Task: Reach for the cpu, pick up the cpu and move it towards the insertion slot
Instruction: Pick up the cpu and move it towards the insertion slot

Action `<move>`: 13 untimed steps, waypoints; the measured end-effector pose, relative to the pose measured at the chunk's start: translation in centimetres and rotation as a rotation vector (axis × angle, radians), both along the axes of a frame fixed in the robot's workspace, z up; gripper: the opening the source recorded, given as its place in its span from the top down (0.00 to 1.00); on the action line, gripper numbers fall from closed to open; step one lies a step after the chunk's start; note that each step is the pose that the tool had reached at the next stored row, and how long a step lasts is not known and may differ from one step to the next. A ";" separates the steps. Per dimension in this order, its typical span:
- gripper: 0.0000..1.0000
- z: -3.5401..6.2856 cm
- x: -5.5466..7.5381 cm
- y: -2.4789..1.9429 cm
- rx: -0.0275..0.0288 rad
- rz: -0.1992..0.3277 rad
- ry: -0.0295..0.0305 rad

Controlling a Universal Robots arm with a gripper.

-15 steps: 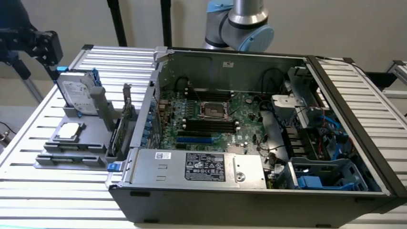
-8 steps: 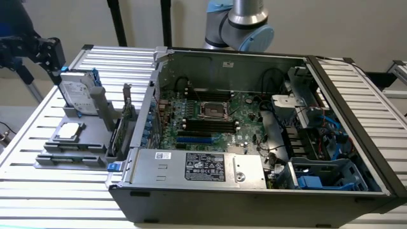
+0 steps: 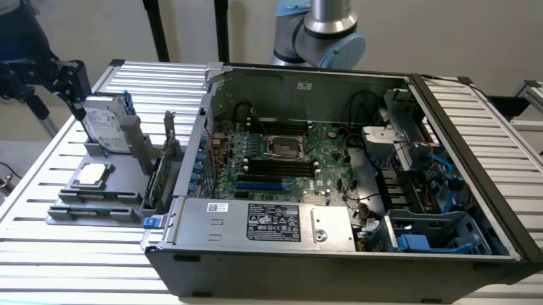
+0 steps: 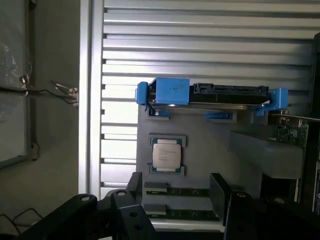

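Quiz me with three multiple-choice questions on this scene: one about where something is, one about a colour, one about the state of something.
1. Where does the cpu lie?
A. on the floor
B. on the grey holder beside the computer case
C. on a shelf

2. What colour are the rails of the hard drive?
A. red
B. blue
C. yellow

3. How is the gripper?
A. open, holding nothing
B. shut on the cpu
C. shut on a cable

Answers:
1 B: the chip sits flat in a recess of the holder, which stands at the exterior view's left of the case.
2 B: blue pieces clasp both ends of the drive.
3 A: its jaws stand apart, with nothing gripped.
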State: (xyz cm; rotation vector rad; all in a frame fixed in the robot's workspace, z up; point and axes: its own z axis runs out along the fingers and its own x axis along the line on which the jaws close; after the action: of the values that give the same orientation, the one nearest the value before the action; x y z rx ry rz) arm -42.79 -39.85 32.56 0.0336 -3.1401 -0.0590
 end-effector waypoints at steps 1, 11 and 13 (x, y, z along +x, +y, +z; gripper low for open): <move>0.35 -0.18 0.0 -0.01 0.0001 0.000 0.0000; 0.35 -2.00 0.0 -0.22 0.0000 0.003 0.0000; 0.35 -2.35 0.0 -0.28 0.0000 0.004 0.0000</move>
State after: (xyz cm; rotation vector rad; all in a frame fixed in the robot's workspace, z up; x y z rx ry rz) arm -42.79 -40.13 30.20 0.0395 -3.1400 -0.0590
